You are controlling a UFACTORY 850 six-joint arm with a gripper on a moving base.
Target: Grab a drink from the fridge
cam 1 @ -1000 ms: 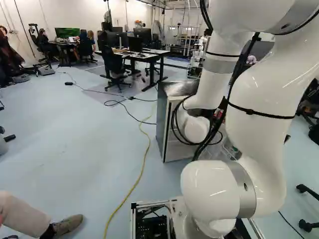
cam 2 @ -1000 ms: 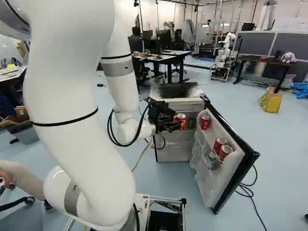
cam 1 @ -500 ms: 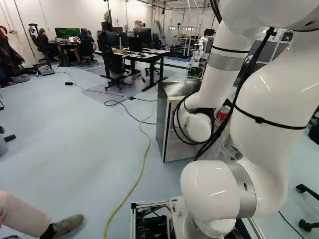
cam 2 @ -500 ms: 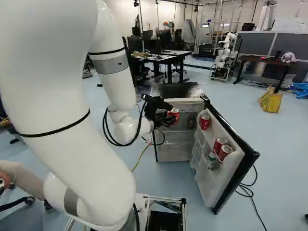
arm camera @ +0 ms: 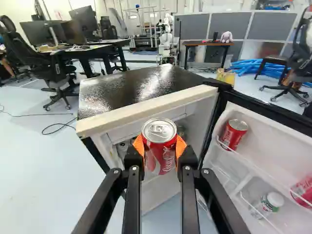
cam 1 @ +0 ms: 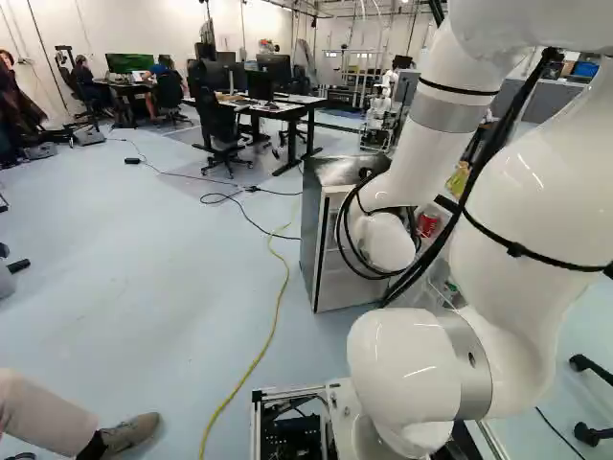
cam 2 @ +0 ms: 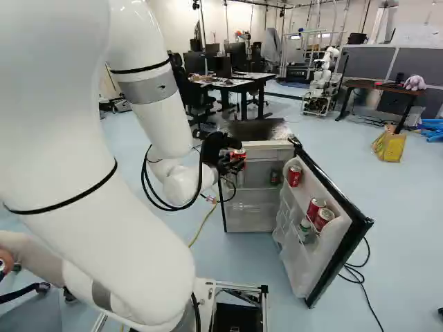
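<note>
In the right base view my gripper (cam 2: 223,156) is in front of the fridge's (cam 2: 259,145) open front, level with its upper part. A red can (cam 2: 239,155) is held at its tips. The wrist view shows the gripper (arm camera: 160,146) shut on this upright red can (arm camera: 159,157), an orange pad against each side, with the fridge (arm camera: 141,92) beyond it. On the open door (cam 2: 339,207) stand more red cans (cam 2: 294,176) and a small bottle (arm camera: 267,204). Another can (cam 2: 275,177) sits inside, partly hidden. The left base view mostly hides the gripper behind the arm.
Desks (cam 1: 278,107) and an office chair (cam 1: 220,129) stand beyond the fridge. Another robot (cam 2: 322,79) is farther back, near a yellow bag (cam 2: 390,145). A yellow cable (cam 1: 273,326) crosses the floor. A person's shoe (cam 1: 129,433) is left of the base.
The arm has drawn back from the fridge and slightly up, carrying the gripped red can leftward in the right base view. The base and the fridge door have stayed put.
</note>
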